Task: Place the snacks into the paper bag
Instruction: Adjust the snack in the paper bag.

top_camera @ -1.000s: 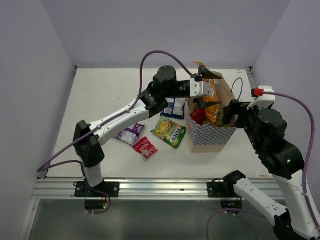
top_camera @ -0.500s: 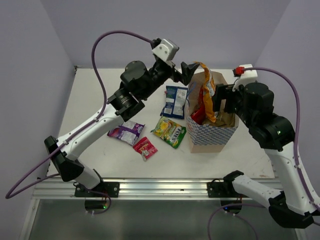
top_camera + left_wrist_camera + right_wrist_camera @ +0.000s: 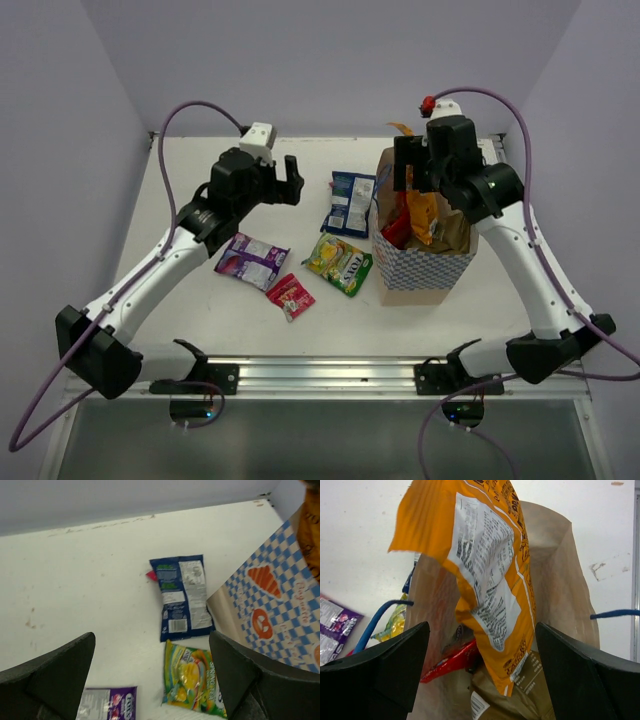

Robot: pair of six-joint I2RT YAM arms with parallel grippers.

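Observation:
The paper bag (image 3: 425, 262) stands at the right with its mouth open. An orange packet (image 3: 421, 208) stands in it and sticks out above the rim, beside a red packet (image 3: 396, 233). The right wrist view looks down on the orange packet (image 3: 480, 575), the red packet (image 3: 451, 663) and a brown packet (image 3: 520, 695) inside the bag (image 3: 557, 590). My right gripper (image 3: 405, 172) hovers open above the bag's mouth. My left gripper (image 3: 291, 178) is open and empty over the table, left of the dark blue packet (image 3: 350, 202). The yellow-green (image 3: 340, 263), purple (image 3: 250, 260) and pink-red (image 3: 290, 296) packets lie on the table.
The left wrist view shows the dark blue packet (image 3: 182, 597), the yellow-green packet (image 3: 192, 682), a corner of the purple packet (image 3: 107, 705) and the bag's chequered side (image 3: 270, 605). Blue cord handles (image 3: 380, 620) arch over the bag. Walls enclose the table at the back and sides.
My left gripper moved away from the orange packet in the bag and drew back to the left. My right gripper moved from the bag's right side to above its mouth.

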